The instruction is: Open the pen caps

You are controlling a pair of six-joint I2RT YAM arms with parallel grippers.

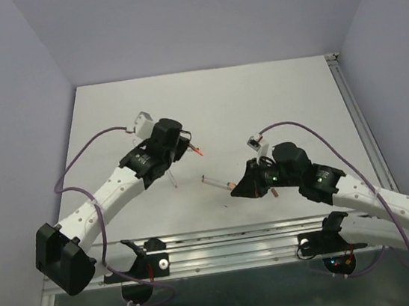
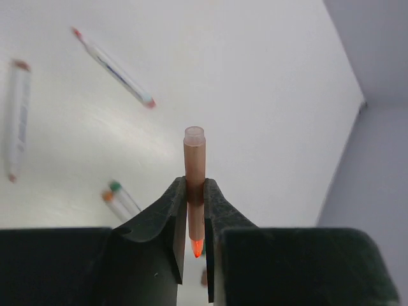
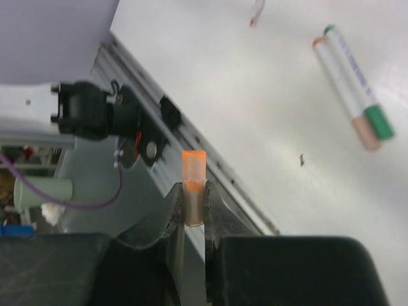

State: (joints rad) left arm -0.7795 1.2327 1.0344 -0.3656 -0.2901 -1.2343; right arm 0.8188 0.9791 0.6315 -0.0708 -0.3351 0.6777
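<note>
Currently left claw (image 2: 194,186) clamps orange-tipped pen (image 2: 194,150); right claw (image 3: 191,189), roughly 4 o'clock from it, pinches orange cap (image 3: 193,162) tight.

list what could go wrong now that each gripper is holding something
1. The left gripper pinches the slim orange-tipped pen barrel with its bare nib exposed; setting it down carelessly may mark the white table.
2. The right gripper grips only the lower end of the stubby orange plastic cap; it could slip out.
</note>
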